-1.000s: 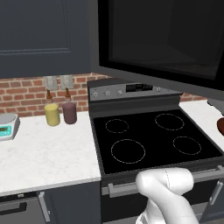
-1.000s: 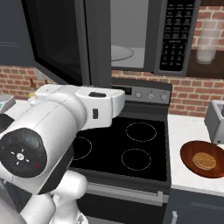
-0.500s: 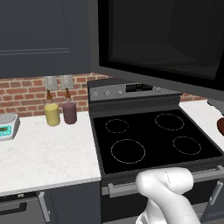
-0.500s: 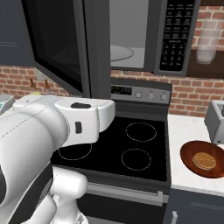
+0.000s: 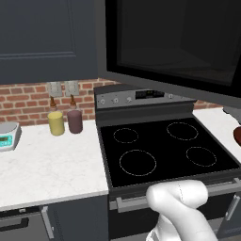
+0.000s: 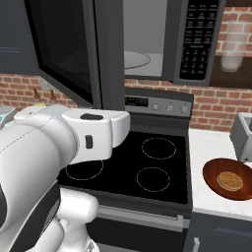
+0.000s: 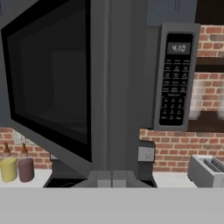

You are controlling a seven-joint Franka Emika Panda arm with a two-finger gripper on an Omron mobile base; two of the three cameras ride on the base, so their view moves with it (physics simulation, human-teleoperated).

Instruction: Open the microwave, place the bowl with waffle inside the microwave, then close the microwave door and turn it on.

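Facing microwave door (image 7: 52, 83), shut gripper (image 7: 112, 178) just below.

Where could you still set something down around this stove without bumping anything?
The white counter left of the stove is bare between the scale and the stove edge; only the yellow bottle and purple bottle crowd its back. The right counter is tighter: the bowl and toaster fill it.

One microwave (image 6: 162, 39), one bowl (image 6: 230, 179), one waffle (image 6: 230, 180), two bottles (image 5: 56, 123), one toaster (image 7: 206, 170), one stove (image 5: 164, 150).
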